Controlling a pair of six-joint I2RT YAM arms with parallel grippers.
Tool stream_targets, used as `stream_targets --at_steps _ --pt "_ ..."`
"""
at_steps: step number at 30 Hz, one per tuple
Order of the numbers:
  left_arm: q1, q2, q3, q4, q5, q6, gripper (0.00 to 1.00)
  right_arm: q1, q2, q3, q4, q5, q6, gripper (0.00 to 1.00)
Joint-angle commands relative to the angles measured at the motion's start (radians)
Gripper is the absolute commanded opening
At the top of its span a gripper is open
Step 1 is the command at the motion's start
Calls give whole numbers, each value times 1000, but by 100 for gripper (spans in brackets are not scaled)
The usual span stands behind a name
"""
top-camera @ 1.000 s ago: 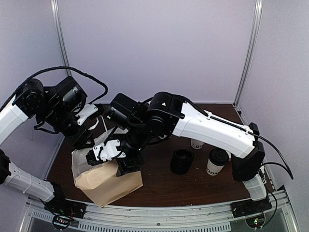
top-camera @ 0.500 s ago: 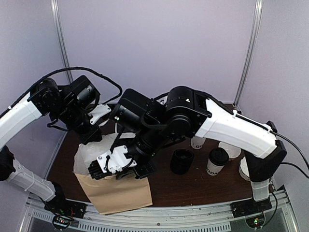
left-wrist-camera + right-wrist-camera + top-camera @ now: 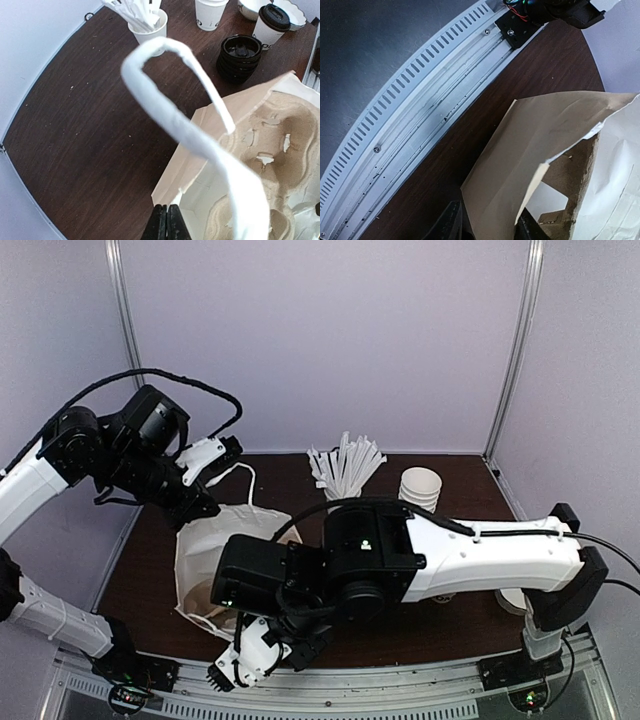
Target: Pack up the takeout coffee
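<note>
My left pincer (image 3: 166, 222) is pinched shut on the far rim of the paper bag (image 3: 200, 150), holding its mouth up and open for loading. My right pincer (image 3: 490, 226) stands partly open astride the near flap, not clamping it. Inside the bag lies a moulded cardboard tray (image 3: 280, 130). The coffee (image 3: 271, 22) stands on the table (image 3: 75, 125), well apart from the bag, beside a stack of black lids (image 3: 239, 55).

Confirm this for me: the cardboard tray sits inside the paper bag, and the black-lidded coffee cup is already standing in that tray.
Not right. The coffee cup stands out on the table, near the stack of black lids, not in the tray. The tray does sit inside the bag. The left wrist view shows it.
</note>
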Motion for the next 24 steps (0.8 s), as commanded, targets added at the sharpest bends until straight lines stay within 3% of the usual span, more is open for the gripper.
stream_targets --at_steps 1,8,15,24 --pt "12 -44 -53 140 81 33 0 -20 -50 -1 12 63 33 39" --pt "-6 -65 -37 126 77 53 0 -133 -57 114 -42 -250 142 50" --pt "-6 6 70 53 67 56 0 -140 15 151 -9 -112 137 46" --pt "-35 13 79 26 1 71 0 -152 -14 112 -63 -236 150 35"
